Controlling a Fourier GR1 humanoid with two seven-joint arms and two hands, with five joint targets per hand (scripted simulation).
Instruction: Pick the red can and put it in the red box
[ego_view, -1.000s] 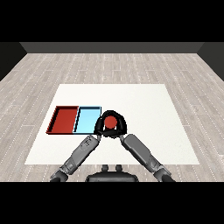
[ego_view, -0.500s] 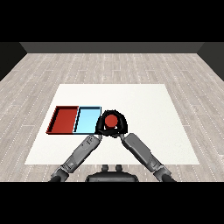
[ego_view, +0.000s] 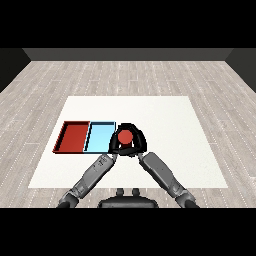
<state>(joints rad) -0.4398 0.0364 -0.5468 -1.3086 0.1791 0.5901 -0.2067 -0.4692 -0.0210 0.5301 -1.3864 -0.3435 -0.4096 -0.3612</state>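
- The red can (ego_view: 124, 136) sits between both hands, just right of the light blue tray (ego_view: 99, 137), near the middle of the white desk (ego_view: 165, 115).
- The right hand (ego_view: 138, 141) curls round the can from its right side, black fingers arching over the top edge: this looks like the carrying grasp.
- The left hand (ego_view: 115, 145) presses in on the can's left side, right at the blue tray's near corner; its fingers merge with the dark mass round the can, so whether they are curled or straight I cannot tell.
- Whether the can is lifted or resting on the desk is unclear from this angle (its red top shows plainly, its base is hidden by the hands).
- The red tray (ego_view: 73, 137) lies furthest left, touching the blue tray along one side and holding nothing visible.
- My read: the grasp is made and the carry has yet to happen.
- The can must cross the whole blue tray to reach the red one, so a lift high enough to clear both rims seems called for.
- The risk is setting it down short, in the blue tray.
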